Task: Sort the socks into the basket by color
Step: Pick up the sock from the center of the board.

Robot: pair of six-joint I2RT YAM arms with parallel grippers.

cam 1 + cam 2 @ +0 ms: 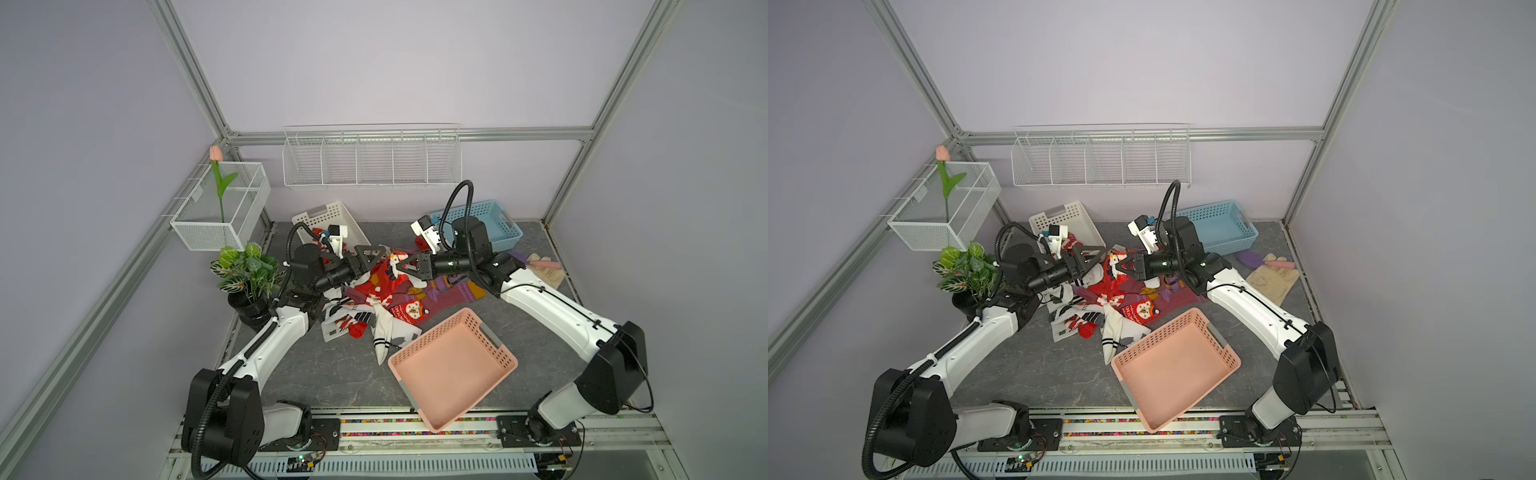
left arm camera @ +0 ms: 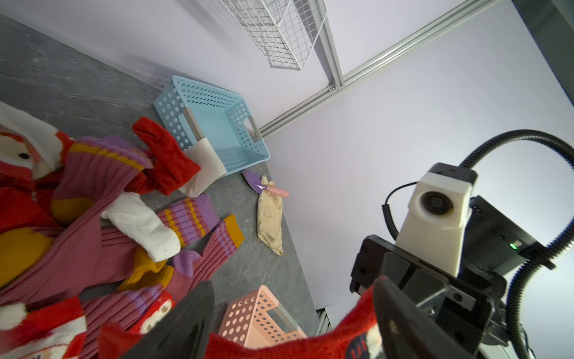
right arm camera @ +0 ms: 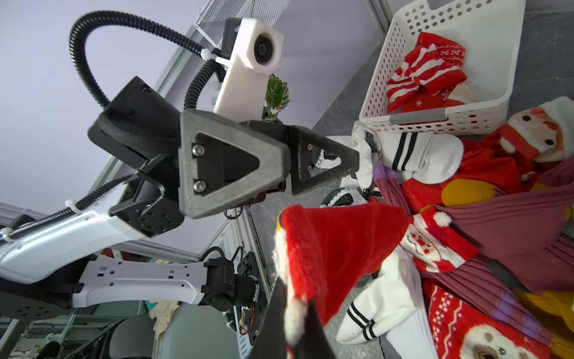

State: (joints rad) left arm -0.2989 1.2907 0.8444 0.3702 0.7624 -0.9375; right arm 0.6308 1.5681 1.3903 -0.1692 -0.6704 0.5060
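Nearest on the worktop (image 1: 324, 374) sits the pink basket (image 1: 453, 374), with the heap of socks (image 1: 386, 303) just beyond it. Over that heap the right fingers (image 3: 270, 329) are pinched tight on a red Santa sock (image 3: 335, 248), while the left fingers (image 3: 273, 161) stand wide apart beside it, gripping nothing. Farthest back, the white basket (image 1: 328, 210) at left holds red striped socks (image 3: 425, 71); the blue basket (image 1: 494, 216) stands at right.

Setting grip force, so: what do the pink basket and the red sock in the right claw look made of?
The pink basket: probably moulded plastic, matte, stiff walls with rows of holes. The red sock in the right claw: fuzzy knit fabric, fluffy white edge, hanging limp.
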